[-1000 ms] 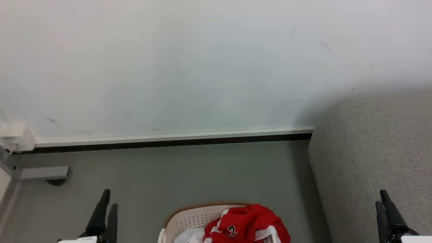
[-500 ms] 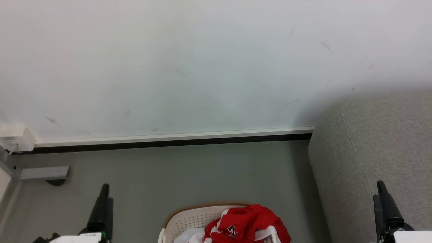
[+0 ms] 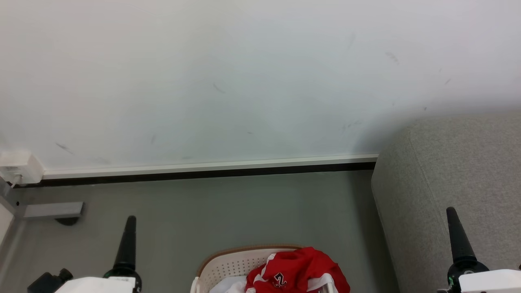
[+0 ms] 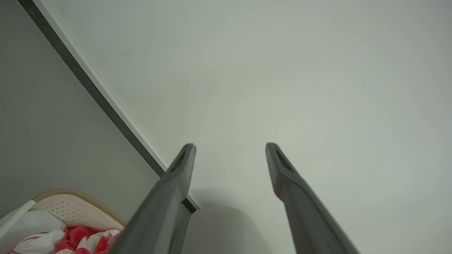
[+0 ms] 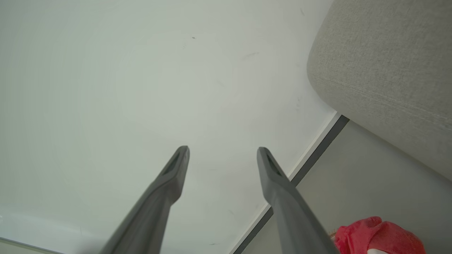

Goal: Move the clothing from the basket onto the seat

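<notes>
Surroundings: pale scuffed wall (image 3: 244, 81), white skirting strip (image 3: 203, 166), grey floor (image 3: 228, 207); small white box (image 3: 18, 167) on the wall at far left.
Clothing: red garments with white panels (image 3: 299, 266) heaped in the oval cream perforated plastic basket with a brown rim (image 3: 228, 264), on the floor.
Seat: light-grey woven-fabric sofa (image 3: 447, 171) near the basket's right side.
Left hand (image 4: 230, 146): fingers spread wide, empty, in the air.
Right hand (image 5: 223, 150): fingers spread wide, empty, touching nothing.

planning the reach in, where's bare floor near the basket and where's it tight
Bare floor runs from the baseboard to the basket, and left of it towards the left gripper. Tight: the thin strip between basket and sofa. The basket itself is heaped with clothing.
</notes>
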`<state>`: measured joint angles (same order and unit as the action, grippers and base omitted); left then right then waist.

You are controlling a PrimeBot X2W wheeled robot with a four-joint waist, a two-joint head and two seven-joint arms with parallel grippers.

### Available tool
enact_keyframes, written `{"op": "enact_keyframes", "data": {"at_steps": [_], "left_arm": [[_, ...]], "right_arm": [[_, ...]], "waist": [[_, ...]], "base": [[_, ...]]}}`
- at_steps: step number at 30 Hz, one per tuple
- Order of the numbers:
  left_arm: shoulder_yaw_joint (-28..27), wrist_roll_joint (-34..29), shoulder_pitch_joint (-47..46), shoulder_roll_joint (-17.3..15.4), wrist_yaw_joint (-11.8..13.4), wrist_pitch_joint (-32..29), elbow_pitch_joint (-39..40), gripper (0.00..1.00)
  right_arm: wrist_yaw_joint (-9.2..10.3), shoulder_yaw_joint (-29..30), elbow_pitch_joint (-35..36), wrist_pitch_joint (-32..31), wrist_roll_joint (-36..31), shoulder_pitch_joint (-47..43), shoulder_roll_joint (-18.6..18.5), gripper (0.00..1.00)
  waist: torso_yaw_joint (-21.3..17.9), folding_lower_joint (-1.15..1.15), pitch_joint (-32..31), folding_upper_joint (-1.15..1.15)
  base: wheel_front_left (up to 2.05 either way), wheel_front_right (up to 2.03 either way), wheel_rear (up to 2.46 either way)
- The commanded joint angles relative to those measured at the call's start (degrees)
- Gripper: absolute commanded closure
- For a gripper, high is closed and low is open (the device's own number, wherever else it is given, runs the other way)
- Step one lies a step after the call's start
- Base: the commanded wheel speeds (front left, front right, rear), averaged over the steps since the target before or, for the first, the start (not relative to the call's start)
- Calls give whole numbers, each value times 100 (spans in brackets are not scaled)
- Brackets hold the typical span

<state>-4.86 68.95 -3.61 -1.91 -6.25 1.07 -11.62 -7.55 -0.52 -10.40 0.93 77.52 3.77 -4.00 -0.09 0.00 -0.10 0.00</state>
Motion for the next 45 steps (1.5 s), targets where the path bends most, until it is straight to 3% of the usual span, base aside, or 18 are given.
{"op": "enact_keyframes", "data": {"at_steps": [1, 22, 45], "left_arm": [[26, -322, -85, -58, 25, 67, 143, 0], [254, -2347, 11, -78, 270, 461, 307, 0], [445, -4197, 80, -93, 465, 833, 224, 0]], "right_arm": [[3, -93, 152, 77, -299, 171, -102, 0], [5, -606, 259, 471, -2266, 223, -332, 0], [7, -660, -65, 844, -3925, 245, -350, 0]], "waist": [[-4, 0, -3, 0], [-11, 0, -41, 0], [-35, 0, -81, 0]], "base": [[0, 0, 0], [0, 0, 0], [0, 0, 0]]}}
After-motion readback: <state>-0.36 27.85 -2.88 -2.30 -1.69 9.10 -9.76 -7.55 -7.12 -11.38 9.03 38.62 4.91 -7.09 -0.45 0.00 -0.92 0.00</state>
